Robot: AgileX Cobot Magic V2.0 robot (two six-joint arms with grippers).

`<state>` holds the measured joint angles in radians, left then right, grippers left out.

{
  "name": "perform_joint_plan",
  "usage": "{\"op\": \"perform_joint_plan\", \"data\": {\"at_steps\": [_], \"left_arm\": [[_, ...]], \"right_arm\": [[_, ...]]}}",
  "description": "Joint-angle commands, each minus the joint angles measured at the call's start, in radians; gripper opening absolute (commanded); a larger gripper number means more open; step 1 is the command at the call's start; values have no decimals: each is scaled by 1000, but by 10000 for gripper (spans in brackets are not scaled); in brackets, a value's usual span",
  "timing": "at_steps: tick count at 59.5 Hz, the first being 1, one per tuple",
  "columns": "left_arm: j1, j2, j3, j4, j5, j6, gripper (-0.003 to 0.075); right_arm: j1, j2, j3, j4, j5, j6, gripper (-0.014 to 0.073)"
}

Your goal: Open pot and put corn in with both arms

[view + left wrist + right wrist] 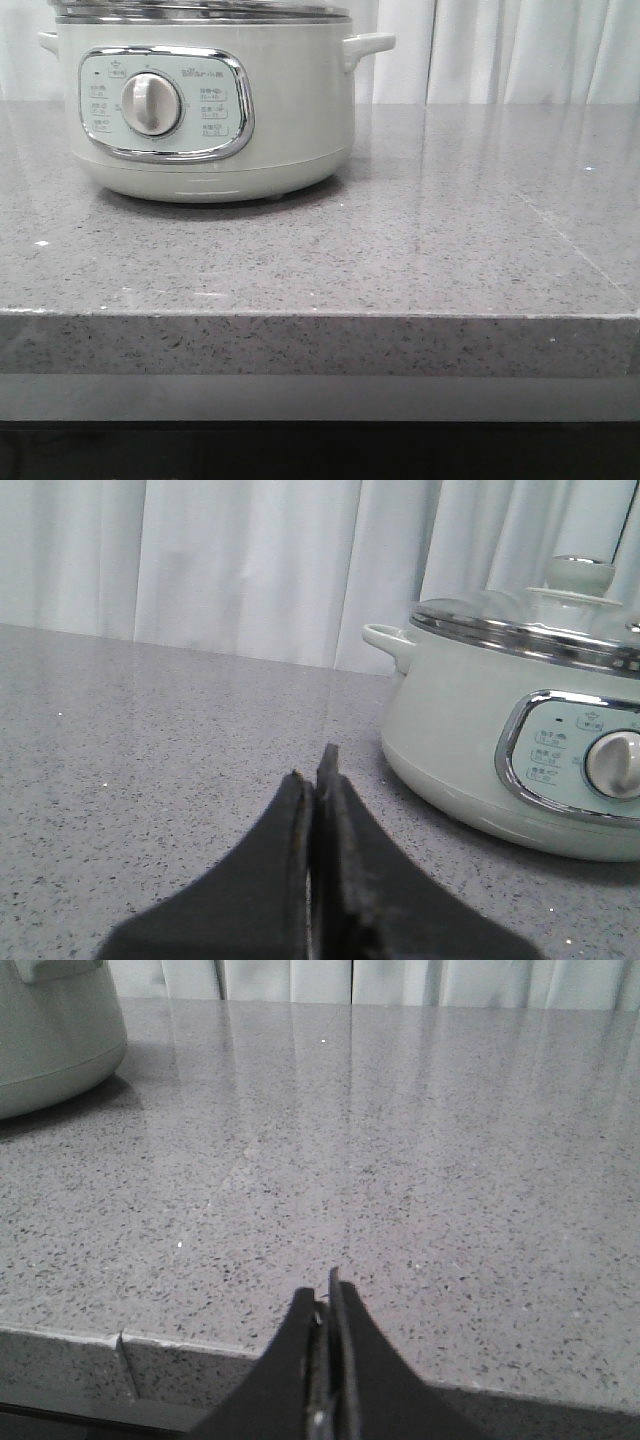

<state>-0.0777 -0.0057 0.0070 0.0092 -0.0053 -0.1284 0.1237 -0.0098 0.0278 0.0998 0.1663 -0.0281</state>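
Low table-edge views sharing the pot (210, 110).

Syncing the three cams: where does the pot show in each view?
Front view: the pot fills the upper left, dial facing the camera, top cropped.
Left wrist view: at the right edge, lid on, beyond the shut left gripper.
Right wrist view: only a slice of its wall in the top left corner, far from the shut right gripper.
Shared landmark: grey speckled countertop.
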Motion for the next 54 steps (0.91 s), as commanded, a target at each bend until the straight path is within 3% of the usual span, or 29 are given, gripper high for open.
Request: {"op": "perform_joint_plan", "data": {"at_steps": [1, 54], "left_arm": [[-5, -15, 13, -2, -82, -3, -20], [-5, -15, 13, -2, -82, -3, -20]], "right_arm": [[-11, -22, -11, -7, -97, -7, -119], [-78, -22, -11, -7, -97, -7, -119]]}}
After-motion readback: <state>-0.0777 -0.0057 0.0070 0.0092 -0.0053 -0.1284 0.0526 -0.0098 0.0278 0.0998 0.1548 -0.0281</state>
